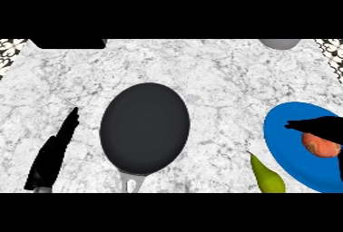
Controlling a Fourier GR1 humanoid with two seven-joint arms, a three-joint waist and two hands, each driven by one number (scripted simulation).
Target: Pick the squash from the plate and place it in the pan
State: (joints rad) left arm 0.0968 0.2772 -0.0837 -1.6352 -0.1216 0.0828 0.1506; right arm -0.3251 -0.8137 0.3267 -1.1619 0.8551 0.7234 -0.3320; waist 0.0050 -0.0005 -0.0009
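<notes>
Right hand (320,126) reaching over the blue plate (289,154), fingers curling onto the orange squash (320,145) sitting on that plate, dark pan (144,128) lying mid-tabletop (221,72), left hand (57,147) resting with fingers straight beside it, green pear (268,177) lying just beside the plate, no writing showing anywhere.

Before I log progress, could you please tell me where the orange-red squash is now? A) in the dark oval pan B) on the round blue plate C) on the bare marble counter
B: the squash lies on the blue plate, under the right hand; the pan holds nothing.
</notes>
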